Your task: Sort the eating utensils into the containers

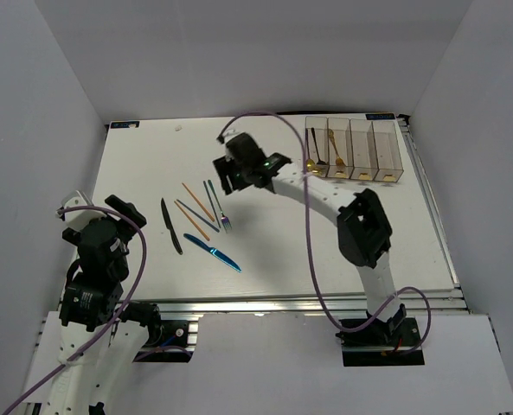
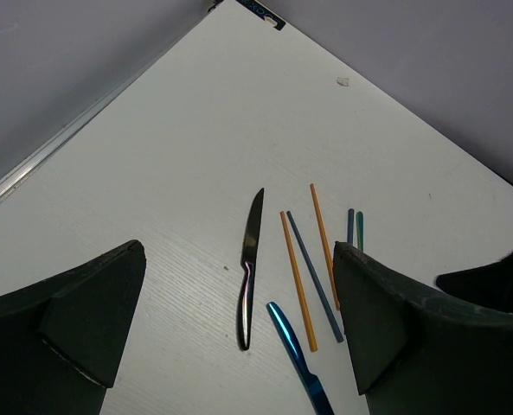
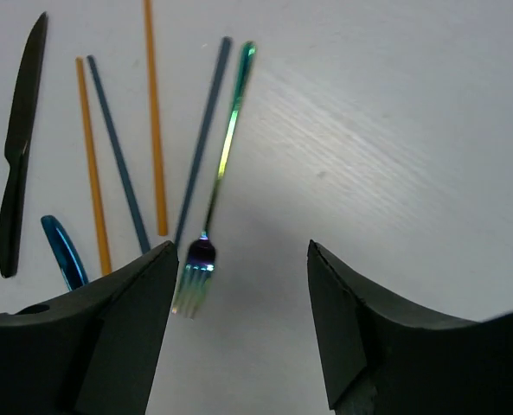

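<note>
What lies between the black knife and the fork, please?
Four chopsticks, two orange and two blue, plus the blue knife's end; the right wrist view shows it.

Four bins [image 1: 387, 151] stand joined in one row. Left of the bins, on the table [image 1: 368, 242], lie seven utensils: two knives, namely one black knife [image 1: 170, 226] and one blue knife [image 1: 213, 253]; four chopsticks, namely two orange chopsticks [image 3: 155, 121] and two blue chopsticks [image 3: 118, 156]; and one fork [image 3: 226, 147]. Inside the two leftmost bins a few more utensils show, gold and dark, too small to count
</note>
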Motion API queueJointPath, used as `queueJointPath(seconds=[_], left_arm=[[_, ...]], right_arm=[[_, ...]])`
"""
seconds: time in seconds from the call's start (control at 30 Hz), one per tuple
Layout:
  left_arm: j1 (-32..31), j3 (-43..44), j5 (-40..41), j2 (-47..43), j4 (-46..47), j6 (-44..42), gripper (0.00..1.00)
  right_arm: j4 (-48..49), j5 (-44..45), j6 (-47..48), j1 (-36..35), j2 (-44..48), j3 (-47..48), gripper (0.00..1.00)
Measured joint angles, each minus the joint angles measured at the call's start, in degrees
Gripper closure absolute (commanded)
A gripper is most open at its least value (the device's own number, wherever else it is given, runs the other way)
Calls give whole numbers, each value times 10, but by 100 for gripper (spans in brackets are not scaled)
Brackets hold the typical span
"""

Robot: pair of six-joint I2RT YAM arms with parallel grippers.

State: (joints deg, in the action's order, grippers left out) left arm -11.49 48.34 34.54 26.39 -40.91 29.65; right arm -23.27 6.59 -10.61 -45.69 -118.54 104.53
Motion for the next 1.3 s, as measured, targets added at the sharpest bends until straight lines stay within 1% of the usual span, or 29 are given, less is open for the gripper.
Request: queueJointPath(seconds=[0.03,0.07,0.1,0.17,0.27,0.47,0.73,1.0,1.1,1.3], left_arm=[[0,0,0,0,0,0,2],[0,0,1,0,0,1,2],[0,0,2,0,0,2,2],[0,0,3,0,0,2,2],[0,0,4,-2,0,2,2],[0,0,5,-5,0,2,2],[0,0,5,-5,0,2,2],[0,0,5,-4,0,2,2],[0,0,5,-4,0,2,2],[0,0,5,-4,0,2,2]], right_arm=[[-5,10,-4,-21,-18,11,36],[-8,21,-7,-37,-41,28,43],[-14,33,-12,-47,-67,47,46],[-22,52,-19,-56,-105,71,47],[-42,68,-25,-58,-138,75,48],[-67,82,-26,-58,-150,83,50],[-64,80,-39,-61,-153,97,50],[-63,69,-45,-67,-188,129,52],[-65,67,-46,-71,-201,143,55],[-67,71,-46,-75,-229,168,64]])
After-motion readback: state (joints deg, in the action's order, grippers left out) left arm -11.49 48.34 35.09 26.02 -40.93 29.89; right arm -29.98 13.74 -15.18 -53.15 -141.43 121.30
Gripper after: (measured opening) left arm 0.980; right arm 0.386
